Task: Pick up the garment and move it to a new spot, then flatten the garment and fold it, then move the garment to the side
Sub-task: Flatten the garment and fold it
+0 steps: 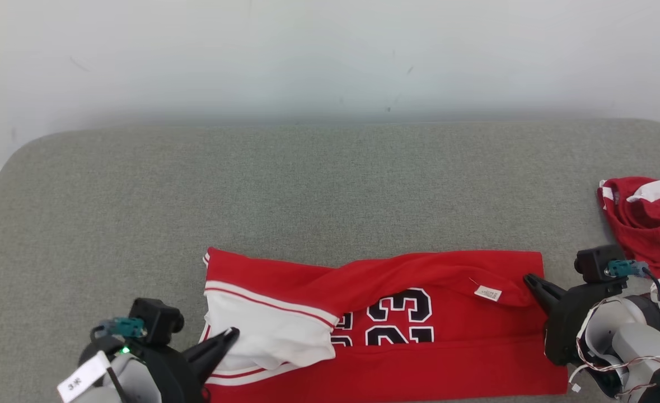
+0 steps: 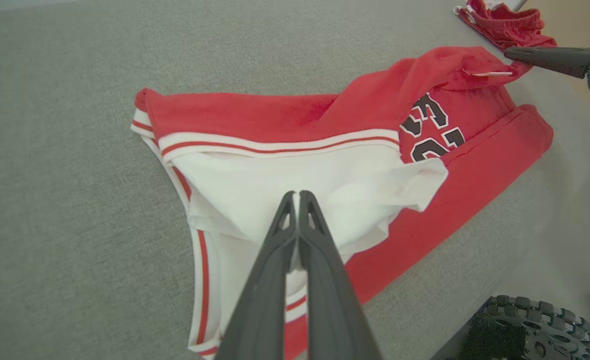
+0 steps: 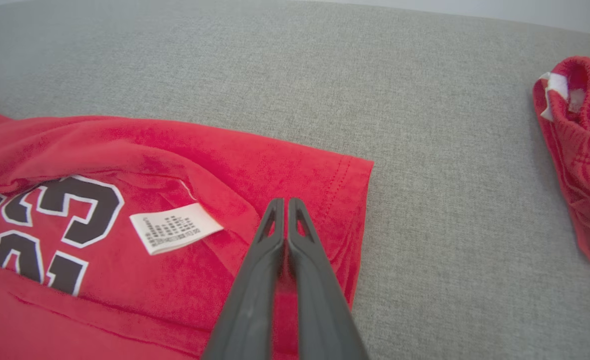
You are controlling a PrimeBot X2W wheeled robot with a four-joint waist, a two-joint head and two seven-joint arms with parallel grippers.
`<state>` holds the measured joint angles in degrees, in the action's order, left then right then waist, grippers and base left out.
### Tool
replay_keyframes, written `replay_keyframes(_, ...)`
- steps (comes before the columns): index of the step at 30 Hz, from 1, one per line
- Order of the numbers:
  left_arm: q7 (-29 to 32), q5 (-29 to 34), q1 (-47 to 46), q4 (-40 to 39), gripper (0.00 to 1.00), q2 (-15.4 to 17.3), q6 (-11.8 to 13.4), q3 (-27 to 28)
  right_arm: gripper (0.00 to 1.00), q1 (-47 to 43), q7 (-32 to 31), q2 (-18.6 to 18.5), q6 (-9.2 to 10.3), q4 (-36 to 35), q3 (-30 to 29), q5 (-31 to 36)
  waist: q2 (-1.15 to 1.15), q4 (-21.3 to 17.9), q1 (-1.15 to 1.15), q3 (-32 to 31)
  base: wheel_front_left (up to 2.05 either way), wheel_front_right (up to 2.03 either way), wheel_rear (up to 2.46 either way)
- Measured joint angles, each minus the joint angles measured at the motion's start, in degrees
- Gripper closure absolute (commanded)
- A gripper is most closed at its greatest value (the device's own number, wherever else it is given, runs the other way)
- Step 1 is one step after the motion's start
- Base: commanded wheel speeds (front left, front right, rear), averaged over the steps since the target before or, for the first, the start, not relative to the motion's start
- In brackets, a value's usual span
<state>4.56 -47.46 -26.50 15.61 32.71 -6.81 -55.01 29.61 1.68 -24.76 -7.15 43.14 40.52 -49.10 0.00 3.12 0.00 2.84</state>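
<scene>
You see left tool and right tool, both closed, at opposite ends of the garment, presumably for an even fold.

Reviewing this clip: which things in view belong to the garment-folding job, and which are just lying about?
In the job:
- red jersey, lying on the grey surface
- left gripper, shut, over the jersey's white part
- right gripper, shut, over the jersey's other end

Lying about:
- bunched red garment at the surface's right edge
</scene>
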Motion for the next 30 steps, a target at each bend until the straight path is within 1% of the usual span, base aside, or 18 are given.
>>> replay_keyframes(3,0.18,-0.98,1.49,0.40,1.00,-1.85,0.35,-0.16,1.00,-0.01,-0.71,-0.10,0.00,1.54,0.82,0.33,0.01,0.42,0.01,-0.01,0.00,0.00,0.00)
replay_keyframes(8,0.45,-3.24,2.09,2.50,1.00,-3.41,1.05,0.26,1.00,0.34,-1.24,0.67,0.00,3.52,1.98,1.07,0.01,0.33,0.00,-0.37,0.00,0.00,0.00)
replay_keyframes(9,0.45,-3.55,2.47,2.71,1.00,-3.89,1.29,0.37,0.75,0.35,-1.22,0.76,0.00,3.91,2.01,1.08,0.00,0.27,0.01,-0.51,0.00,0.00,0.00)
replay_keyframes(10,0.52,-3.58,3.04,3.45,1.00,-4.35,1.34,0.16,0.00,0.49,-1.19,0.86,0.00,4.81,2.00,1.05,0.00,0.15,0.00,-0.86,0.00,0.00,0.00)
replay_keyframes(11,0.51,-3.59,3.14,3.79,0.98,-4.33,1.83,0.25,0.00,0.53,-1.19,0.86,0.00,5.02,2.02,1.04,0.00,0.09,0.01,-1.06,0.00,0.00,0.00)
replay_keyframes(12,0.49,-3.58,3.20,3.97,0.74,-4.20,2.24,0.31,0.00,0.57,-1.16,0.86,0.00,5.12,2.01,0.96,0.00,0.02,0.00,-1.29,0.00,0.00,0.00)
replay_keyframes(13,0.41,-3.58,3.42,4.00,0.54,-4.07,2.27,0.37,0.00,0.57,-1.08,0.93,0.00,5.14,1.99,0.82,0.00,-0.04,0.01,-1.53,0.00,0.00,0.00)
replay_keyframes(14,-0.32,-3.69,4.03,3.99,0.00,-4.09,2.56,0.83,0.00,0.57,-0.67,1.12,0.00,5.15,1.80,0.62,0.00,-0.12,0.01,-1.80,0.00,0.00,0.00)
replay_keyframes(15,-0.94,-4.08,4.62,3.94,0.00,-4.14,3.14,1.33,0.00,0.57,-0.26,1.27,0.00,5.12,1.47,0.16,0.00,-0.20,0.00,-2.08,0.00,0.00,0.00)
replay_keyframes(17,-1.68,-4.23,5.41,3.85,0.00,-4.07,3.48,1.63,0.00,0.51,0.62,1.30,0.00,4.91,0.85,-0.85,0.00,-0.37,0.00,-2.66,0.00,0.00,0.00)
replay_keyframes(25,-6.89,-4.41,8.71,1.81,0.00,-4.27,8.57,4.66,0.00,-2.15,4.99,0.87,0.00,3.78,-1.34,-3.15,0.00,-0.82,0.00,-4.71,0.00,0.00,0.00)
replay_keyframes(28,-9.80,-4.14,9.42,0.64,0.00,-4.46,11.29,6.45,0.00,-3.80,6.59,0.68,0.00,3.63,-1.85,-3.34,0.00,-0.88,0.00,-5.29,0.00,0.00,0.00)
replay_keyframes(30,-11.60,-3.87,10.32,-0.08,0.00,-4.52,12.18,7.45,0.00,-4.62,7.67,0.65,0.00,3.34,-2.32,-3.68,0.00,-0.91,0.00,-5.56,0.00,0.00,0.00)
